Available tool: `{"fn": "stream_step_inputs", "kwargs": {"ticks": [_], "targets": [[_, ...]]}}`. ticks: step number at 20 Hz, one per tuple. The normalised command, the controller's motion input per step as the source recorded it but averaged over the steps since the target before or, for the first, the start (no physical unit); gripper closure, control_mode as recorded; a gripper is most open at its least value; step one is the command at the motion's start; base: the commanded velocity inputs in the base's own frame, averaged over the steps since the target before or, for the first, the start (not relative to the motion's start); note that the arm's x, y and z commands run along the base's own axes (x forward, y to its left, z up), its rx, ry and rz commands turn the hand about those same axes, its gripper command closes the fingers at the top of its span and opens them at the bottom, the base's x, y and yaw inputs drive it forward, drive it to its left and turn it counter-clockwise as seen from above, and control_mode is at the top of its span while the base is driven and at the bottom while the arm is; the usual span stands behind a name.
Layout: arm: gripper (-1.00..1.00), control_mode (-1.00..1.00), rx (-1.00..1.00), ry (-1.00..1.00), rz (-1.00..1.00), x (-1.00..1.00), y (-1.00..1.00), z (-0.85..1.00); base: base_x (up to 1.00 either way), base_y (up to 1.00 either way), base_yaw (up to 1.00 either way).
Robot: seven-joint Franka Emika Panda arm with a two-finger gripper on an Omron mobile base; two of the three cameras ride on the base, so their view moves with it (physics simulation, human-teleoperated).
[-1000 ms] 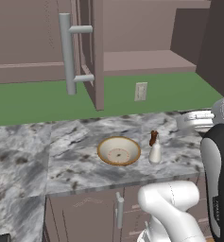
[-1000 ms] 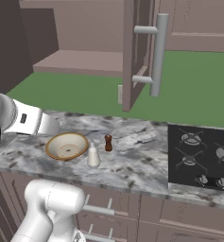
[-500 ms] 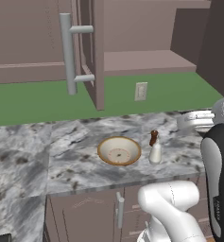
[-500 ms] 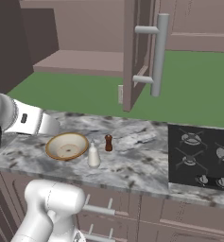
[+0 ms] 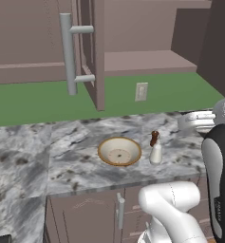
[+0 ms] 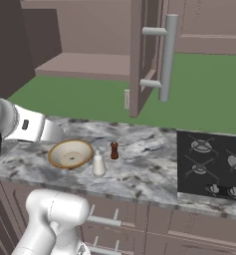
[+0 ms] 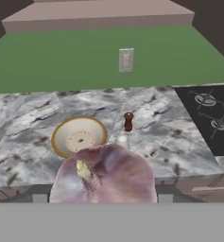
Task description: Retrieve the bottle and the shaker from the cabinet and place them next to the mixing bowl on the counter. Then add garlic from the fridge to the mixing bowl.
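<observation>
Basically nothing differs from a sec ago: in both base views we see the same counter (image 5: 76, 175), w/ mixing bowl (image 5: 119, 151), bottle (image 5: 155, 154) and shaker (image 5: 154, 138) in the same spots. Bottle stands just beside the bowl, on the stove (image 6: 211, 162) side; shaker near it, a bit further back twd the green wall. Cabinet door (image 5: 96, 52) hangs open above. In the hand view we see the garlic (image 7: 104, 177) filling the space at the gripper (image 7: 103, 201), which is clamped on it, held over the counter's front edge, short of the bowl.
</observation>
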Motion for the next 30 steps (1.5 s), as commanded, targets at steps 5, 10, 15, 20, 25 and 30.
{"fn": "stream_step_inputs", "kwargs": {"ticks": [5,10,15,20,25,30], "targets": [[1.00,-1.00,-0.05,0.40,-0.01,0.72,0.02,0.19,0.00,0.00,0.00],[1.00,-1.00,-0.02,0.27,0.06,0.53,-0.07,0.12,0.00,0.00,0.00],[1.00,-1.00,0.03,-0.04,0.11,0.00,0.02,-0.34,0.00,0.00,0.00],[1.00,-1.00,0.03,-0.21,0.10,0.05,0.24,-0.55,0.00,0.00,0.00],[1.00,-1.00,0.00,-0.09,0.02,0.37,0.64,-0.23,0.00,0.00,0.00],[1.00,-1.00,-0.03,0.04,0.00,0.45,0.46,-0.18,0.00,0.00,0.00]]}}
